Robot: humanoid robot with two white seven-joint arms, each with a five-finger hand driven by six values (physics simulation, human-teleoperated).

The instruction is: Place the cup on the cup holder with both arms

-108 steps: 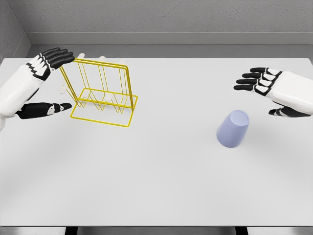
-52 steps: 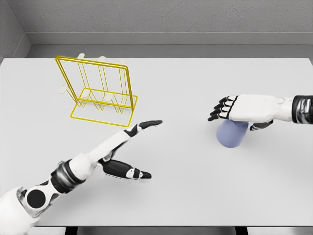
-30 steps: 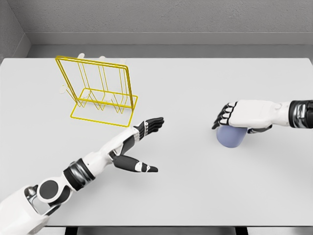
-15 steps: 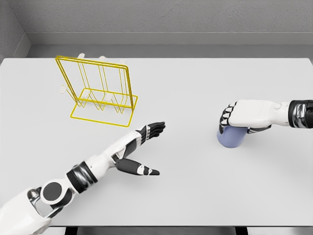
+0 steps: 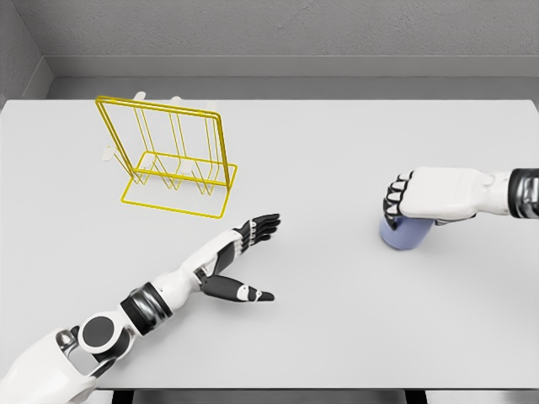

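A pale lilac cup point(image 5: 403, 235) stands on the white table point(image 5: 337, 151) at the right, mostly covered from above. My right hand point(image 5: 413, 200) is shut on the cup, fingers curled over its top. The yellow wire cup holder point(image 5: 171, 160) stands at the back left, with nothing on it. My left hand point(image 5: 249, 252) reaches out over the table's middle left, well short of the cup, with fingers spread and thumb apart, holding nothing.
Behind the table runs a grey wall point(image 5: 269, 34). The left forearm point(image 5: 160, 295) lies low across the front left of the table.
My right hand came from the far right onto the cup and closed over it. My left arm left the holder's side and swung down to the table's front middle.
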